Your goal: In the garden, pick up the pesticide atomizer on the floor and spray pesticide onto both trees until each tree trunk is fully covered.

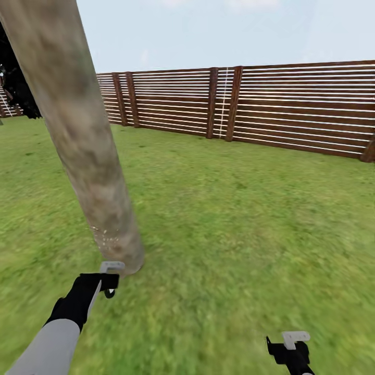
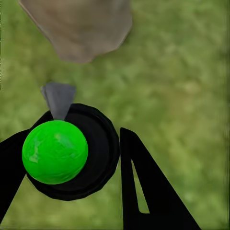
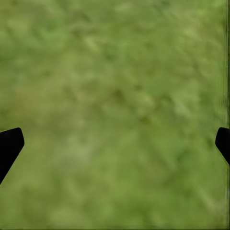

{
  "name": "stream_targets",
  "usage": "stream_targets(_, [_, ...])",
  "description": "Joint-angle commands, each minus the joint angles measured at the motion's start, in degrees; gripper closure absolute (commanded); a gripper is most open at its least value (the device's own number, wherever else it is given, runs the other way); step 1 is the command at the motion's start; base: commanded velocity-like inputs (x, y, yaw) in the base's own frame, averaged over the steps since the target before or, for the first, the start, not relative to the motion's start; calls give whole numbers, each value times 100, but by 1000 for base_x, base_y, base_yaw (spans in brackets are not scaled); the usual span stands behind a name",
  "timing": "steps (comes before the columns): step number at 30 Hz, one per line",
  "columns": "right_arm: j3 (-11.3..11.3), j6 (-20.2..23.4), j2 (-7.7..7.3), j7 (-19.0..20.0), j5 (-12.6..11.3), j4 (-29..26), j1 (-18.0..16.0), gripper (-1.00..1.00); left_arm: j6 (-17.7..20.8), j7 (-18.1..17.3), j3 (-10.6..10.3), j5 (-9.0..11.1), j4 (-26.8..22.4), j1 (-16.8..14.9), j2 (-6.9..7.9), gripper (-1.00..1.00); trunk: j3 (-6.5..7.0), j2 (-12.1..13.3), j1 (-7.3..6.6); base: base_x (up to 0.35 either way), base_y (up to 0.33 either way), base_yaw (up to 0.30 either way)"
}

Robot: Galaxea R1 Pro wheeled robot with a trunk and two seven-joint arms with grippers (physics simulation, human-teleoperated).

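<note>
Left end effector [image 2: 72, 163] clamps the green-topped atomizer [image 2: 55, 152] beside the tree trunk [image 1: 83, 135]; right end effector [image 3: 115, 143] gapes wide.

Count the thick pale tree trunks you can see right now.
1. A thick mottled beige-grey tree trunk rises from the grass lawn just ahead of the left gripper. A second may stand outside the view.
</note>
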Motion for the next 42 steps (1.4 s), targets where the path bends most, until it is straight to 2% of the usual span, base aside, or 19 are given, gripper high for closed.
stream_targets(1, [0, 0, 0, 0, 0, 0, 0, -100, -3, 63, 10, 5, 0, 1, 2, 100, 0, 0, 0, -1, -272, 0])
stream_targets(6, [0, 0, 0, 0, 0, 0, 0, -100, -7, 218, 17, -3, 75, 16, 31, 100, 0, 0, 0, -60, -271, 92])
stream_targets(7, [0, 0, 0, 0, 0, 0, 0, -100, -2, 235, 63, -4, 82, 23, 60, 100, 0, 0, 0, -145, -260, 243])
stream_targets(10, [0, 0, 2, 0, 0, 2, 0, -100, -13, 257, 379, -5, 87, 35, 85, 100, 0, 0, 0, -44, -259, 269])
stream_targets(12, [0, 0, 7, 0, 0, 3, 0, -100, -22, 259, 447, -12, 87, 35, 77, 100, 0, 0, 0, 159, -221, 276])
stream_targets(17, [0, 0, 9, 0, 0, 3, 0, -100, -31, 260, 457, 5, 88, 36, 16, 100, 0, 0, 0, 242, -177, 172])
stream_targets(27, [0, 0, 12, 0, 0, 8, 0, -100, -22, 260, 478, 12, 79, 35, 13, 100, 0, 0, 0, 235, -183, 5])
stream_targets(36, [0, 0, 14, 6, 0, 4, 0, -100, -7, 248, 485, 16, 7, 31, 52, 100, 0, 0, 0, -70, -165, 168])
stream_targets(40, [0, 0, 9, 8, 0, 0, 0, -100, 48, 238, 457, 24, 0, -110, -7, 100, 0, 0, 0, -8, -4, 195])
stream_targets(42, [0, 0, 4, 8, 0, 0, 0, -100, 150, 215, 436, 22, 0, -467, -56, 100, 0, 0, 0, -1, 0, 28])
